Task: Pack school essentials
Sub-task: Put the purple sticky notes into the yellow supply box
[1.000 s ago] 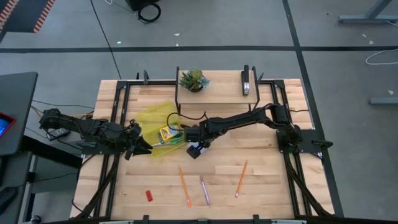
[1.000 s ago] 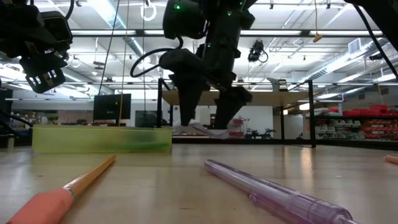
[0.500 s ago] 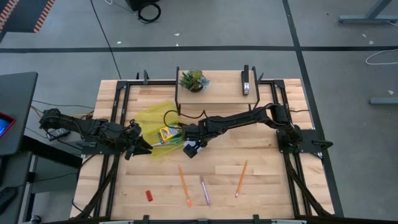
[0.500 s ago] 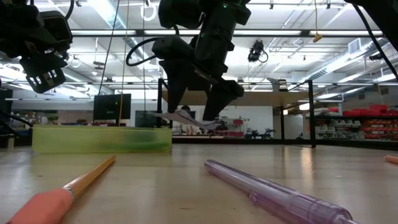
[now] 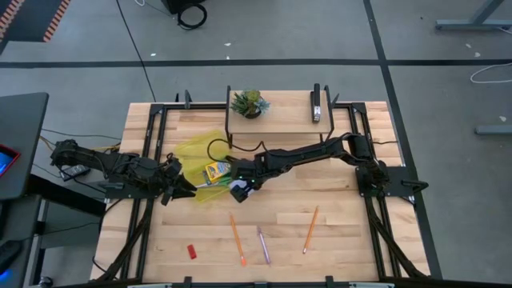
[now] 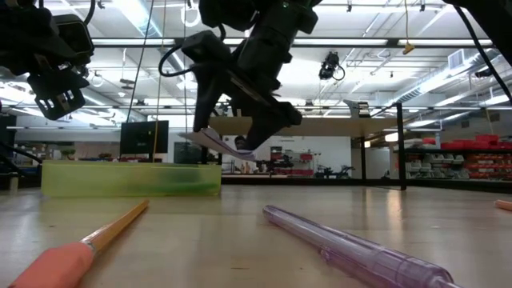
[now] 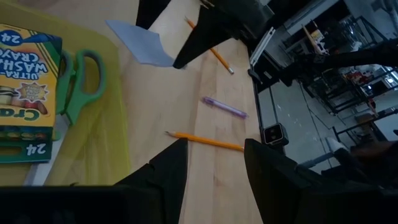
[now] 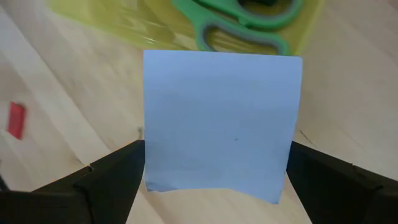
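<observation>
**A:** Where's the pale blue square notepad [image 8: 221, 121]?

**B:** Clamped in the right gripper [image 5: 238, 190], one dark finger on each side of it, and lifted clear of the table [image 5: 344, 240]. From the low view it hangs tilted in the air just beside the yellow-green tray [image 6: 128, 178]. From above, it sits at the tray's 4 o'clock corner.

**A:** What's in the tray already?

**B:** The yellow-green crayon box [image 5: 212, 170] and the green-handled scissors [image 7: 84, 81], lying side by side. The right wrist view shows the scissor handles just past the notepad's far edge.

**A:** And the left gripper [image 5: 178, 186]?

**B:** It sits at the tray's 8 o'clock side. Its fingers stand apart with nothing between them; the left wrist view looks through the gap at an orange pencil on the wood.

**A:** What's still loose on the table?

**B:** With the right gripper as centre: an orange pencil [image 5: 238, 239] at 6 o'clock, the purple pen [image 5: 262, 245] just beside it, a second orange pencil [image 5: 310, 229] at about 4 o'clock, and the small red eraser [image 5: 192, 251] at about 7 o'clock, well apart from the rest.

**A:** Anything further back?

**B:** At 12 o'clock a raised shelf [image 5: 280, 120] carries the small potted green plant [image 5: 249, 102] at one end and the black stapler [image 5: 317, 104] at the other.
</observation>
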You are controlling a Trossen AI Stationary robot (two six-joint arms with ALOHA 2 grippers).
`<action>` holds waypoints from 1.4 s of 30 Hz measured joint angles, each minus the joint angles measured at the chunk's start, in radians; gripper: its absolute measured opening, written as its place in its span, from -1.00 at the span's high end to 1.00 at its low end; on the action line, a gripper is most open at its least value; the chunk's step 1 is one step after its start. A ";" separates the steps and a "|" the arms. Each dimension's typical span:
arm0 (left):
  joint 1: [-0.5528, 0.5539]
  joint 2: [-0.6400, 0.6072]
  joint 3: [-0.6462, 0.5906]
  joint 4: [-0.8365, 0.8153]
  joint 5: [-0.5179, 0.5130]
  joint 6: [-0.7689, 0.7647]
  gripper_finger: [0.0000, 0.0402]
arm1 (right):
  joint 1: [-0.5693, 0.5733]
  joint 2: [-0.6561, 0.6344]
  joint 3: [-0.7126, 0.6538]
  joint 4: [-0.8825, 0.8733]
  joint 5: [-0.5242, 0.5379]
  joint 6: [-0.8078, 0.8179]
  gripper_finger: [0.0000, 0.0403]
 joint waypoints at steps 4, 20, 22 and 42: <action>0.000 0.000 0.000 0.000 -0.003 0.000 0.17 | -0.001 0.000 0.000 0.061 0.000 0.007 -0.89; 0.000 0.000 0.000 -0.001 -0.003 -0.001 0.17 | -0.029 0.000 0.000 0.263 0.100 0.013 -0.89; 0.000 0.000 0.000 -0.001 -0.003 -0.001 0.17 | -0.034 0.000 0.000 0.263 0.112 0.002 -0.89; 0.000 0.000 0.000 -0.001 -0.011 0.015 0.17 | -0.080 0.000 0.000 0.300 0.199 -0.066 -0.89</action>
